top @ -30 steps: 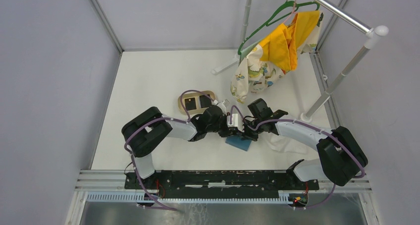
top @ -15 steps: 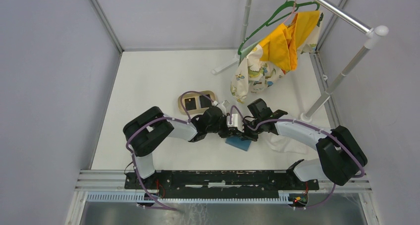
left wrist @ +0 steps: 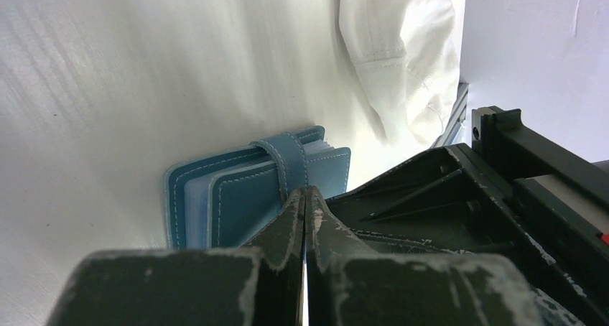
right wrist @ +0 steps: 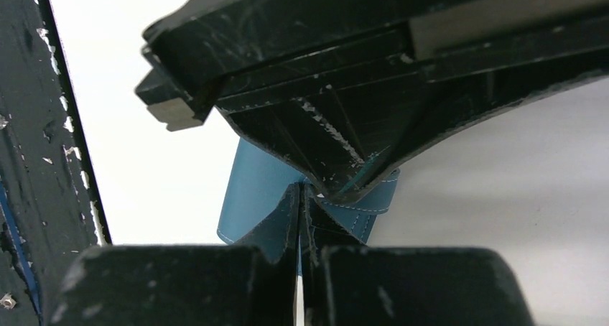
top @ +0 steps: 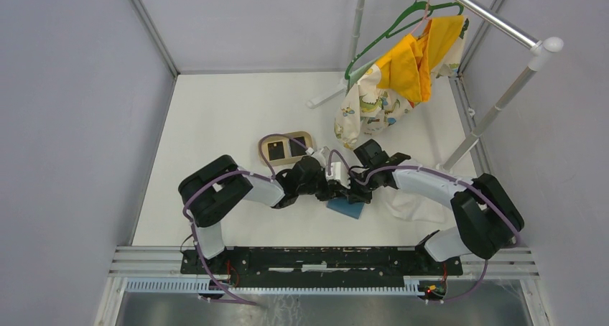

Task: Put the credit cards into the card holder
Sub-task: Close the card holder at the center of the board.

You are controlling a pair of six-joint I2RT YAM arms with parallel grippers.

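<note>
The small flat blue fold-over card holder [left wrist: 237, 197] lies on the white table [top: 215, 125] just ahead of the arm bases, beside a crumpled white cloth [left wrist: 391, 46], with its stitched blue strap [left wrist: 291, 161] wrapped over the closed cover. The left gripper [left wrist: 304, 197] and right gripper [right wrist: 300, 193] meet tip to tip over that strap, each with its fingers pressed tight together. Whether either has pinched any of the leather I cannot tell. The step looks like undoing the strap. It should go best with one tip pinning the cover flat while the other works under the strap's free end and lifts gently, so the holder neither slides nor flips. Farther back, the black rectangular credit cards [top: 275, 151] lie in the tan oval tray [top: 260, 154], well apart from the holder. Compared with a second ago, the right arm has swung inward, its elbow nearer the middle and its wrist nudged toward the tray. The left arm and the holder lie as they did.
</note>
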